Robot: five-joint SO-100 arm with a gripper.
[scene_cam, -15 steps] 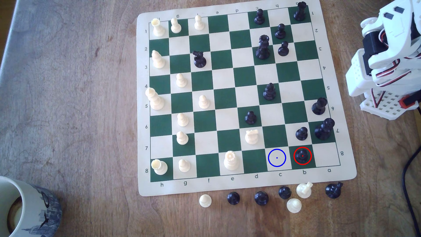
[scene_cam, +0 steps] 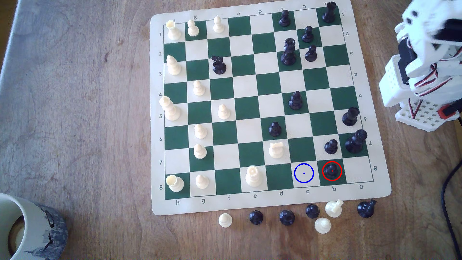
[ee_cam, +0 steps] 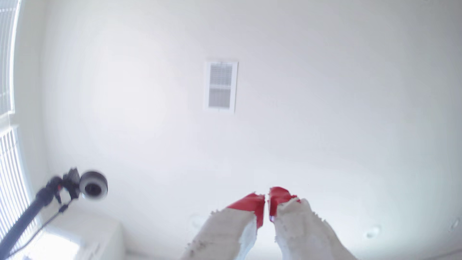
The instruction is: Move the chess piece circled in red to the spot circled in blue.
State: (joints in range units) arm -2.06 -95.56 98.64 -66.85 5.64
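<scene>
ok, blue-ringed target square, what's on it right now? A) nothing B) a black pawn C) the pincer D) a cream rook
A: the blue-ringed square is bare, and the red-circled black pawn stands on the green square next to it, on the exterior view's right.

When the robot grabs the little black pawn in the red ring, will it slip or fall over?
The black pawn looks glossy with a round head, so it may slip from the red-tipped gripper. Its flared base probably keeps it upright against gentle nudges. Being small, it is likely light, and if tipped it might roll.
</scene>
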